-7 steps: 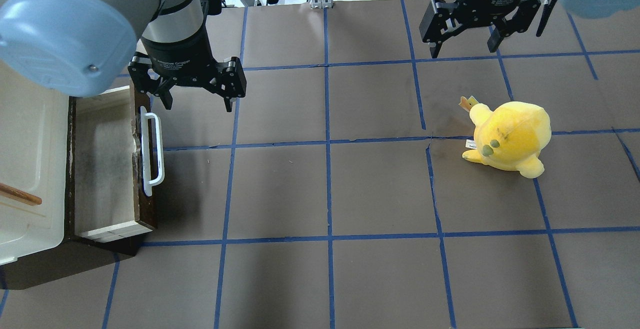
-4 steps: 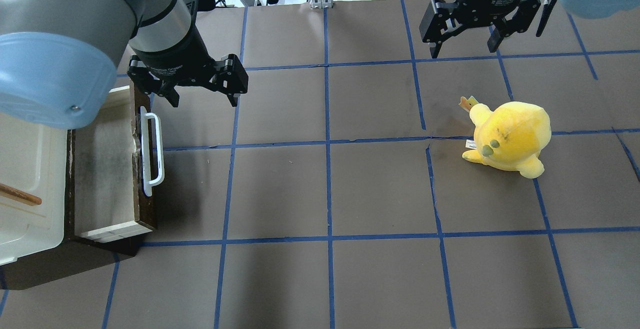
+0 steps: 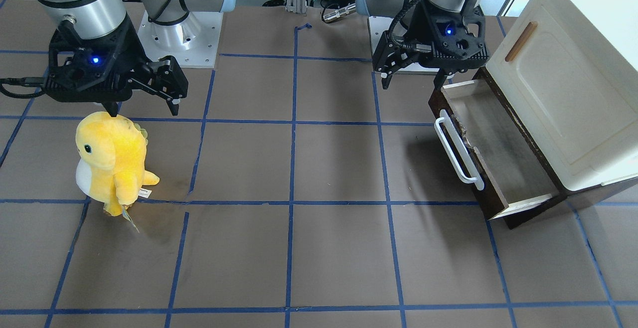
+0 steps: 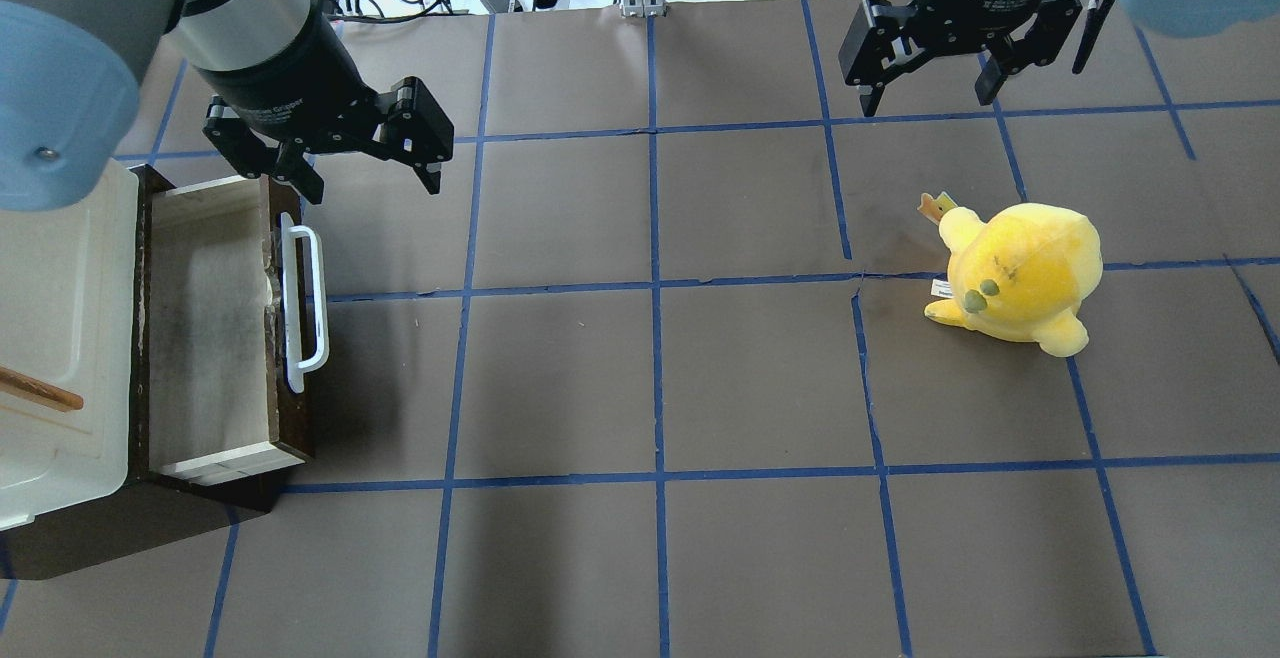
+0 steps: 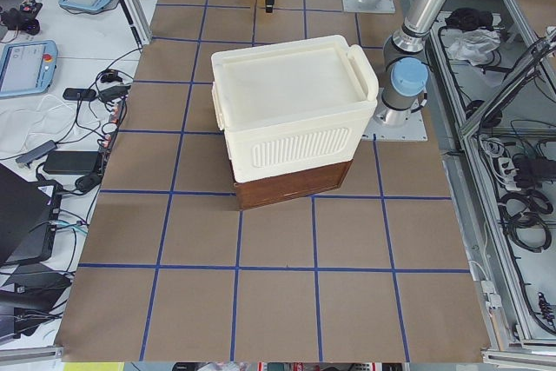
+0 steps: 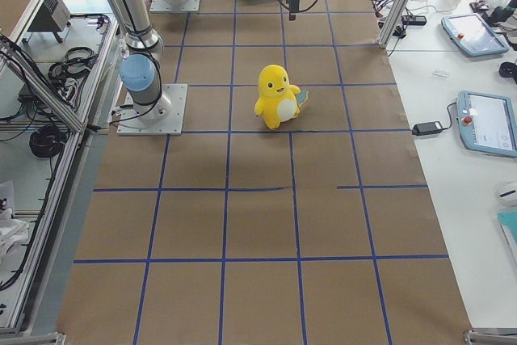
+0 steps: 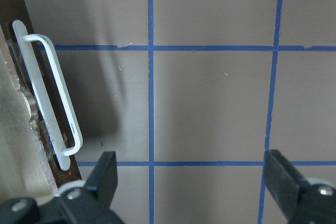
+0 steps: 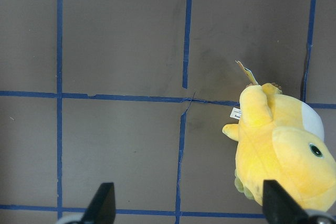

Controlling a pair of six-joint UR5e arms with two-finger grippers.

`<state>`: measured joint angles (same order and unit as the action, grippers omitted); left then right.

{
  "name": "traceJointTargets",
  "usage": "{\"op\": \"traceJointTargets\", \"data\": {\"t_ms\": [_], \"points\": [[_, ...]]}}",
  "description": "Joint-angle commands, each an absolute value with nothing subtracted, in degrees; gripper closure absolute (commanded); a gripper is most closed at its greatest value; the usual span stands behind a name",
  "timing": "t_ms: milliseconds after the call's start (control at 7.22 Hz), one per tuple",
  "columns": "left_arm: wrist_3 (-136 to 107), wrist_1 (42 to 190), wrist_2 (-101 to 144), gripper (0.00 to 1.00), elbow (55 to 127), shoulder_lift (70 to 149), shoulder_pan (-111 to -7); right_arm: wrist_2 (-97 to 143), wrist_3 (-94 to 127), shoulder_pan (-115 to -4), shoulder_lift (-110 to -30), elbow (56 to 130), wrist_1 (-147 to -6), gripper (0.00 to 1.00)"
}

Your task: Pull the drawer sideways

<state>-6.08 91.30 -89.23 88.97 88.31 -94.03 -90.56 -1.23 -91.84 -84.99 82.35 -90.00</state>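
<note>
The drawer (image 4: 210,328) stands pulled out of the dark base under the cream cabinet, with its greyish inside showing. Its dark brown front carries a long white bar handle (image 4: 303,303), which also shows in the front view (image 3: 456,151) and in the left wrist view (image 7: 50,103). My left gripper (image 4: 370,188) is open and empty, hovering just beyond the handle's far end and touching nothing. In the left wrist view the handle lies left of its fingers (image 7: 105,171). My right gripper (image 4: 925,103) is open and empty at the far right.
The cream-white cabinet (image 4: 50,318) with a small brown wooden handle (image 4: 40,390) fills the left edge. A yellow plush toy (image 4: 1020,273) stands on the right, below my right gripper, and it also shows in the right wrist view (image 8: 283,150). Blue tape lines grid the brown table.
My left gripper has moved left and a little farther back, staying open. The drawer, the plush toy and my right arm have not moved.
</note>
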Motion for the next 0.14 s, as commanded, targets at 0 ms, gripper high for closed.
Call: {"op": "traceJointTargets", "data": {"t_ms": [0], "points": [[-6.0,92.0,-89.1,0.0,88.6,88.5,-93.9,-90.5,-1.3,-91.8,-85.0,82.4,-90.0,0.0]]}}
